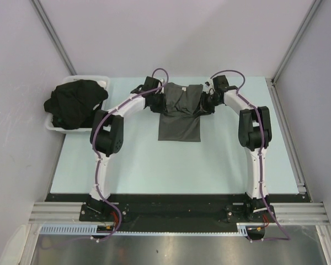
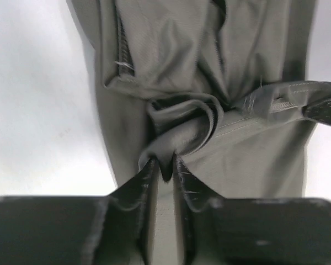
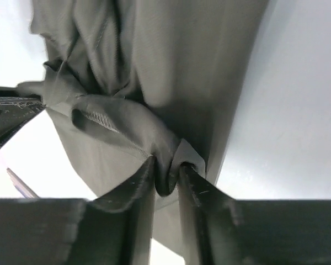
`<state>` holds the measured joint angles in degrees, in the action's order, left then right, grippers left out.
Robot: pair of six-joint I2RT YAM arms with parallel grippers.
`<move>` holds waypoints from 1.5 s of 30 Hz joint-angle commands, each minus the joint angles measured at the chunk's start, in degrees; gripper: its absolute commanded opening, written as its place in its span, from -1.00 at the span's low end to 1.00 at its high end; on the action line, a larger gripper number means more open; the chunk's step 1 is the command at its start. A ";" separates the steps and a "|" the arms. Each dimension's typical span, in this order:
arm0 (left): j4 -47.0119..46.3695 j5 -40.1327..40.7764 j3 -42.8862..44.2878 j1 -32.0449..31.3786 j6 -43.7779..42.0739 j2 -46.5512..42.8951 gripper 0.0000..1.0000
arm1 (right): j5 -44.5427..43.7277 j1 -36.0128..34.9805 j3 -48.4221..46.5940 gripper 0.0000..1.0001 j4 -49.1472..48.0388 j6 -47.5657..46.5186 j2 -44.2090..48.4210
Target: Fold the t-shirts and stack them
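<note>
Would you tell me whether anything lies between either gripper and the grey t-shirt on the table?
Nothing visible does: the left gripper and right gripper each have a fold of the grey t-shirt between their fingers.

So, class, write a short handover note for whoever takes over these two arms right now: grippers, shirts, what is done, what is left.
Grippers: the left gripper pinches a fold of the grey t-shirt on its left side; the right gripper pinches one on its right side.
Things: the grey t-shirt lies at the far middle of the table, bunched near its top; the black t-shirts are heaped in the white tray, far left.
Done: no folded stack in view.
Left: finish folding the grey one, then fold the black ones and stack all.
</note>
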<state>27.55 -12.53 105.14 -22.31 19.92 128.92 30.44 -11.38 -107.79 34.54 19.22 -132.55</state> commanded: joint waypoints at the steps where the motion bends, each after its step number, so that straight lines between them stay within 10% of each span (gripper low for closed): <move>1: -0.39 1.81 3.05 0.77 -0.06 1.42 -0.46 | -1.25 0.48 -4.18 -0.09 1.75 -2.87 -1.74; 3: -0.39 2.86 2.88 0.86 0.03 1.24 -0.36 | -1.87 0.57 -4.97 0.18 1.93 -3.23 -1.75; 4: -0.39 3.21 2.79 0.77 0.03 0.63 -0.32 | -2.05 0.65 -5.15 0.98 2.02 -3.31 -1.57; 23: -0.74 9.63 -11.53 0.86 -1.99 -17.56 -0.14 | -25.78 -5.58 2.31 0.99 4.82 -10.43 17.41; 26: -1.10 9.55 -15.05 0.86 -1.99 -21.34 -0.14 | -21.22 -5.24 3.98 0.18 6.50 -8.60 17.15; 27: -0.75 9.55 -15.84 0.86 -1.99 -23.00 -0.14 | -20.51 -5.15 5.90 -0.67 6.59 -8.07 17.33; 28: -0.74 9.55 -17.33 0.86 -1.99 -23.80 -0.15 | -18.15 -5.15 6.88 -0.99 5.37 -7.71 17.76; 45: -0.48 9.02 -31.05 0.86 -2.43 -35.15 -0.15 | -13.04 -8.22 10.23 -1.00 -2.02 -3.93 11.98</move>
<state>27.57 -3.38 74.06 -21.82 18.96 96.68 15.11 -18.90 -94.54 35.40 14.37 -117.62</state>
